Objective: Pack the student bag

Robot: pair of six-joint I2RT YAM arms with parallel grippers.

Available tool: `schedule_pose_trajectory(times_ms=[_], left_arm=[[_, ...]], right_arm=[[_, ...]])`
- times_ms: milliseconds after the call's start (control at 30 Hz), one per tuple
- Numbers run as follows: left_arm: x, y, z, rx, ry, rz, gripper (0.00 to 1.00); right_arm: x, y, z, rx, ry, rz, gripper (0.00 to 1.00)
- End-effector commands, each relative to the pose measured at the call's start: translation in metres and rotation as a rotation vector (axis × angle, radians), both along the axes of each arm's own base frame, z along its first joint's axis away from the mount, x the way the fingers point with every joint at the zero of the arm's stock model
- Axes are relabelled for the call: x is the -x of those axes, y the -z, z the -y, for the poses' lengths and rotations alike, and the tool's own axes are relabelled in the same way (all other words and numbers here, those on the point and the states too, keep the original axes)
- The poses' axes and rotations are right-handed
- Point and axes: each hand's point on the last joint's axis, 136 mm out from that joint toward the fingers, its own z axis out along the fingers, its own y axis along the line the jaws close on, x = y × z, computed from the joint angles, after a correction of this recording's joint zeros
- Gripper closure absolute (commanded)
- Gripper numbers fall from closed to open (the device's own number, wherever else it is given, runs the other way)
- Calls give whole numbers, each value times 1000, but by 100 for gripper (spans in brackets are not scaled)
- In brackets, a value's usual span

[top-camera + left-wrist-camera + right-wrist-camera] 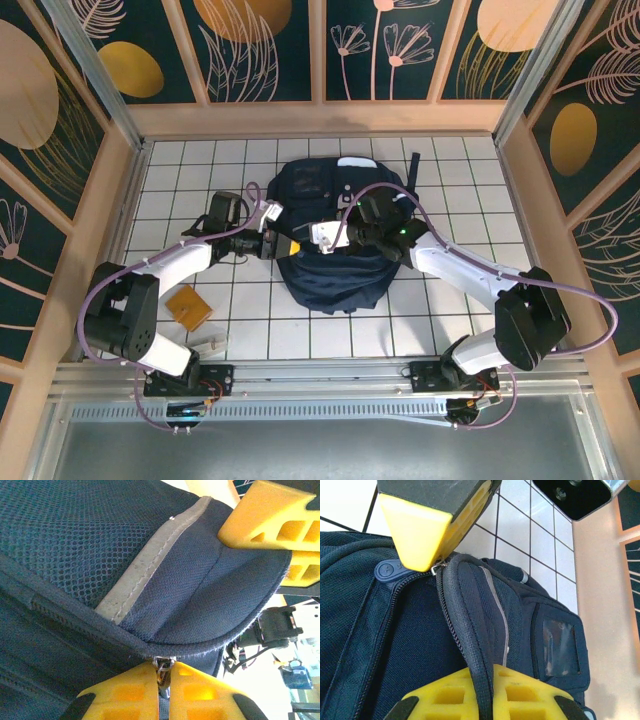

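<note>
On the student bag (335,285), left jaws pinch the zipper (162,666), right jaws the flap (470,625).

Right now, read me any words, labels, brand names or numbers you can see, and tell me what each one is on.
No text can be read in these pictures.
Blue rubber tab on the student bag: faint raised marks, too blurred to read.
Clear window pocket on the bag: no writing that I can make out.
</note>
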Motion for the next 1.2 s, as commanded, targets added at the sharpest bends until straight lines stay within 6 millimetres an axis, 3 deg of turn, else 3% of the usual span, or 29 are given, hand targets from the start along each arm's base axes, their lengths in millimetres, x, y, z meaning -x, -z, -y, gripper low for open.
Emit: schedule_pose_trajectory(times_ms=[0,167,333,433,567,633,667,733,800,900,1067,1167], left_arm=[[11,-8,4,63,69,11,94],[23,-14,5,90,156,20,100],[9,32,-18,-225,107,57,100],[-10,38,-29,-340,64,153,100],[-44,31,-44,-473,-18,325,100],[-52,21,-46,-480,-23,400,100],[-63,4,-44,-460,-47,445,100],[-66,-20,-36,-335,-14,477,100],[-69,-33,-36,-272,1,485,100],[-88,-31,-51,-339,-45,493,100],[-118,-6,-88,-638,-91,570,100],[-138,-13,-92,-658,-172,631,100]], right_arm=[[-6,-24,-9,-39,-30,67,100],[-10,-14,-1,6,-19,80,100],[-12,-18,6,23,-21,92,100],[-5,-21,7,16,-43,87,100],[3,-23,7,7,-61,87,100],[9,-20,6,13,-77,90,100],[11,-18,6,15,-80,92,100],[16,-13,4,32,-95,99,100],[17,-7,4,46,-96,102,100],[19,-6,3,40,-99,101,100],[27,-9,-3,13,-127,90,100],[35,-7,-10,2,-149,77,100]])
